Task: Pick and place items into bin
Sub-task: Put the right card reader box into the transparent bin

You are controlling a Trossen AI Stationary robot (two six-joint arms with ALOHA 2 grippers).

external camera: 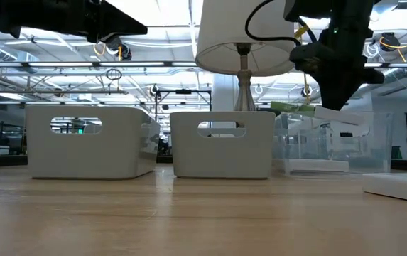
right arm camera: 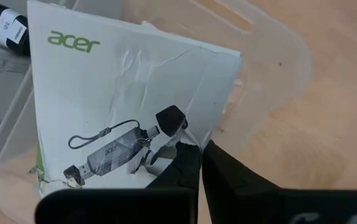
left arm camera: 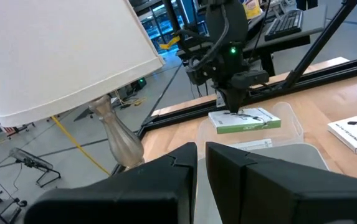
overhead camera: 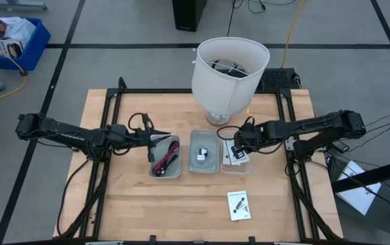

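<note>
My right gripper (overhead camera: 239, 141) is shut on a white card packet (right arm camera: 122, 93) printed "acer", over the clear bin (overhead camera: 235, 163) at the row's right end. Another packet (left arm camera: 253, 144) lies flat inside that bin. A third packet (overhead camera: 239, 205) lies on the table nearer the near edge. My left gripper (overhead camera: 155, 141) hovers slightly open over the far end of the left grey bin (overhead camera: 164, 160), which holds coiled black and dark-red cables (overhead camera: 162, 163). The middle bin (overhead camera: 203, 153) holds a tiny black cube and a white block. My right gripper pinches the packet between its two fingers at one edge (right arm camera: 187, 138), near the printed picture of the black cap. The fingers come from above, pointing down. The packet (external camera: 324, 114) is lifted clear, lying nearly flat and slightly tilted at the height of the clear bin's rim (external camera: 373, 114).
A big white lampshade on a glass lamp base (overhead camera: 229, 68) stands at the table's far edge, right behind the middle bin. The three bins sit in a row mid-table. Bare wood (overhead camera: 147, 211) lies along the near edge. A blue crate (overhead camera: 18, 41) stands on the floor.
</note>
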